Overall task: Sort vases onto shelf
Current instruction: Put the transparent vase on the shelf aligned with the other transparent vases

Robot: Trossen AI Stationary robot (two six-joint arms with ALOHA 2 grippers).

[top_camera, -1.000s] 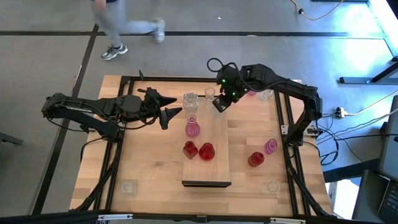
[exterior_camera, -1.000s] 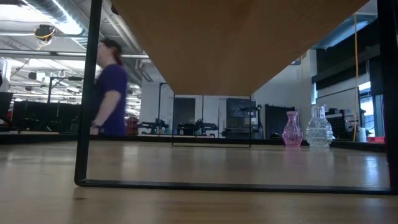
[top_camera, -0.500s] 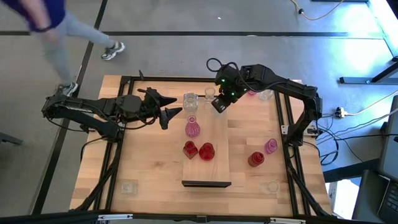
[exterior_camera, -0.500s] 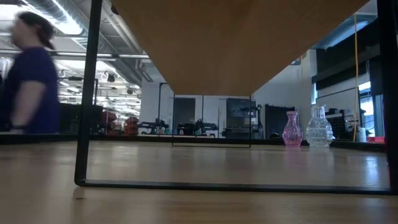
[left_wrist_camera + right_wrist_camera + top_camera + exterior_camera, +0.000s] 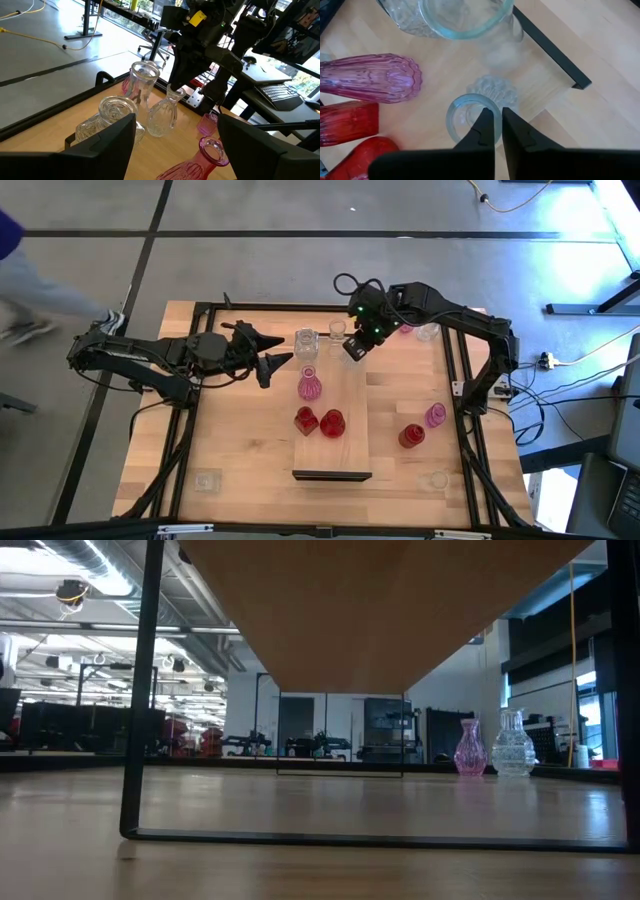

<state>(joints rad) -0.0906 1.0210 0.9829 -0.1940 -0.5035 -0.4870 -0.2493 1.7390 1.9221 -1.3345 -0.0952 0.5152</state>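
Wooden bench (image 5: 230, 450), far end of the shelf (image 5: 345, 415): right tool (image 5: 494, 126) pinches the clear vase (image 5: 470, 117) by its slick, brittle rim, left tool (image 5: 270, 350) gaping, empty.

Person (image 5: 25, 280): cut off by high view's left edge, blurred; only legs, shoes and a bit of shirt show.
Clear wide-mouthed vase (image 5: 465, 17): cropped at right wrist view's edge.
Red vases (image 5: 350, 135): cropped there likewise.
Low view: shelf underside (image 5: 380, 600) hangs over the worktop.
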